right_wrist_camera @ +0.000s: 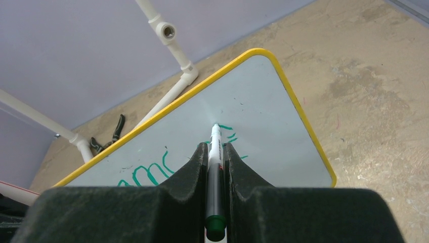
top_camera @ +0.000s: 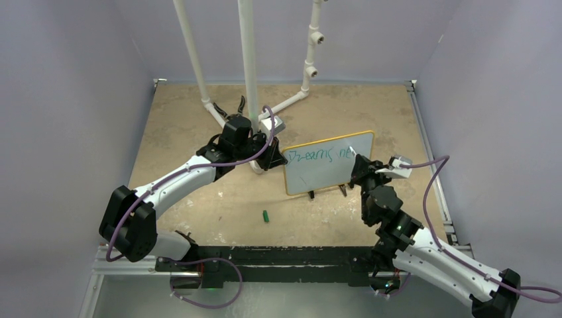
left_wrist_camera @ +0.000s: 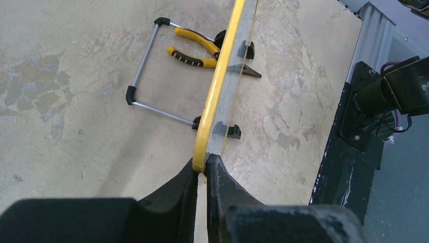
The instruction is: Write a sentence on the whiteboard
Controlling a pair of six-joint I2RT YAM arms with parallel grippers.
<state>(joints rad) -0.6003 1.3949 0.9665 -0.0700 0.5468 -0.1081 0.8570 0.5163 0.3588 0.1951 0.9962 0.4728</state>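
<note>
Writing step: right gripper [right_wrist_camera: 216,148] closed on slim black-and-white marker [right_wrist_camera: 214,177], tip pointing far onto small yellow-rimmed whiteboard [top_camera: 318,177] mid-table, just right of green lettering [top_camera: 326,155] — blank surface lies rightward. Left gripper [left_wrist_camera: 202,164] pinches its left edge.

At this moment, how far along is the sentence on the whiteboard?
Done: green lettering reading "Dreams" plus a second word's first letters tops the whiteboard. In hand: the left gripper clamps the board's yellow rim, and the right gripper holds a marker with its tip at the surface beside the last letters. Left: the remaining words; the board's lower part is blank.
</note>
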